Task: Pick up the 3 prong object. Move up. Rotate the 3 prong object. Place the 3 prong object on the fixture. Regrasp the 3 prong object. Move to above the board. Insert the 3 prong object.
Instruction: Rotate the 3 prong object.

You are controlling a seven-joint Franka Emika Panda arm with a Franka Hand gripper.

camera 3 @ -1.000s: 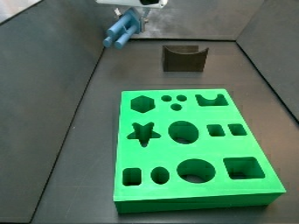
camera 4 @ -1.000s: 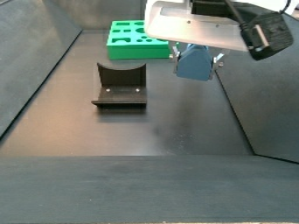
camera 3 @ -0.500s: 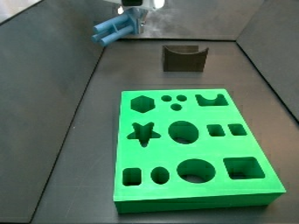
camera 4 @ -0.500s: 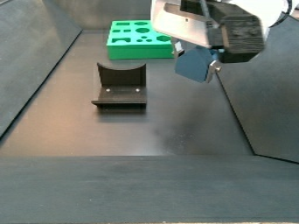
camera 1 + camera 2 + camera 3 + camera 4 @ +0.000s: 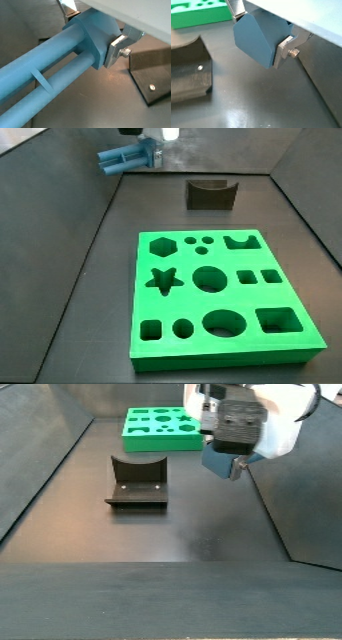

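- Blue-grey plastic fills both wrist views: the 3 prong object (image 5: 47,85) sits clamped between the silver finger plates, so we read the hand (image 5: 261,42) as closed on it, gripping near one end.
- We see the piece well clear of the dark tabletop (image 5: 174,534), held in the air at about 11 o'clock in a side view (image 5: 123,158), up by the back wall.
- Compared with a second ago, the prongs have swung from a steep downward slant to nearly level in that same side view, pointing out towards 9 o'clock; half a second ago they were partway between.
- We take this to mean the lift is done and the rotation is under way or close to finished; we cannot tell from these views whether more turning remains.
- We see the fixture (image 5: 210,194) standing empty at about 12 o'clock from the board (image 5: 221,298), off to the 3 o'clock side of the carried piece and well apart from it.
- In a side view the fixture (image 5: 136,481) shows its curved notch open and unobstructed, with the hand (image 5: 227,464) off at its 3 o'clock side and higher.
- Our judgement is that setting the piece on the fixture comes next, then the regrasp; the green board has all its cut-outs free, so insertion is not yet begun.
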